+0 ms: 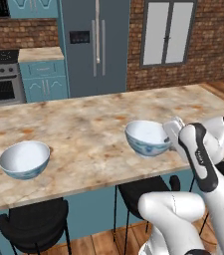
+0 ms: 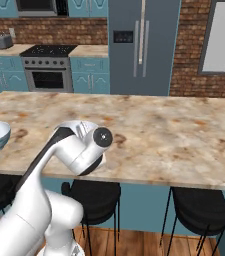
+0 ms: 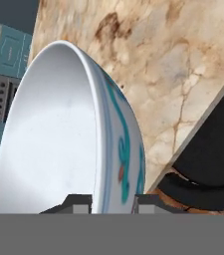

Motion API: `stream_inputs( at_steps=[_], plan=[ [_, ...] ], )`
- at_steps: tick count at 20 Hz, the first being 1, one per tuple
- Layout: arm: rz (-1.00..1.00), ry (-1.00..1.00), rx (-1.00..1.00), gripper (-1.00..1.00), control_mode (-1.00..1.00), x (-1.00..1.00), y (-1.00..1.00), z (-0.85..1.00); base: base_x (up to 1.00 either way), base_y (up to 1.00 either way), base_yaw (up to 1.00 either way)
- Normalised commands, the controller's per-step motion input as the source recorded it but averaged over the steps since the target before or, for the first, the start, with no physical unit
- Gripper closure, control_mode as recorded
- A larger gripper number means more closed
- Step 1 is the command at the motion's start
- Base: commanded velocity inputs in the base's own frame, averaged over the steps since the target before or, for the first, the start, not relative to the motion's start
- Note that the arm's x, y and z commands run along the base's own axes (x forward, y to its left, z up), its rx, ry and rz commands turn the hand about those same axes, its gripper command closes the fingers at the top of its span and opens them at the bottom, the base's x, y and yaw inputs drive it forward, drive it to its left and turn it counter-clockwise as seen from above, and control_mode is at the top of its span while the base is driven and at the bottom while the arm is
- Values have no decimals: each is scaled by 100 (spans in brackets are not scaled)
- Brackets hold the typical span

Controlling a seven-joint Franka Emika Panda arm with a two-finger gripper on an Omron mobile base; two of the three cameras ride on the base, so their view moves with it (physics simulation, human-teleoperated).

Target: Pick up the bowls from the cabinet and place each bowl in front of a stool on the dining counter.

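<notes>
a: where was the held bowl (image 1: 147,138) at that point?

b: over the near part of the table (image 1: 83,124), right of the middle in the left base view, pinched by its rim in the gripper (image 3: 112,203). in the hand view one fingertip sat inside the rim and one outside, close together with the thin wall between them. whether the foot touched the marble, i couldn't tell.

a: what might have gone wrong?

b: i'd judge the pinch the weak spot. only a thin edge was held and the bowl hung out to one side, so a quick lowering could have made it pivot or slip. it was also close to the near edge, just beyond a stool (image 1: 143,191), so a release too near could have let it tip off.

a: and the count?

b: two bowls: the held one and a second bowl (image 1: 25,159) sitting on the table to the left, beyond another stool (image 1: 34,224). three stools across the base views, one gripper.
</notes>
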Motion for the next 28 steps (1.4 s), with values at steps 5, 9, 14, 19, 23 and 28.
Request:
stream_inputs(
  at_steps=[5, 9, 14, 19, 23, 28],
  plan=[
    [-3, 0, 0, 100, -100, 54, 0, -36, 0, 0, 0],
    [-2, 0, 0, 100, -100, 58, 0, -28, 0, 0, 0],
    [0, 0, 0, -100, -100, 41, 0, -16, 0, 0, 0],
    [0, 0, 0, -100, -100, 0, -1, 1, 0, 0, 0],
    [-2, -5, -4, -100, -100, -13, 0, 45, 0, 0, 0],
    [-1, -2, -2, -100, -100, -14, -1, 78, 0, 0, 0]
  ],
)
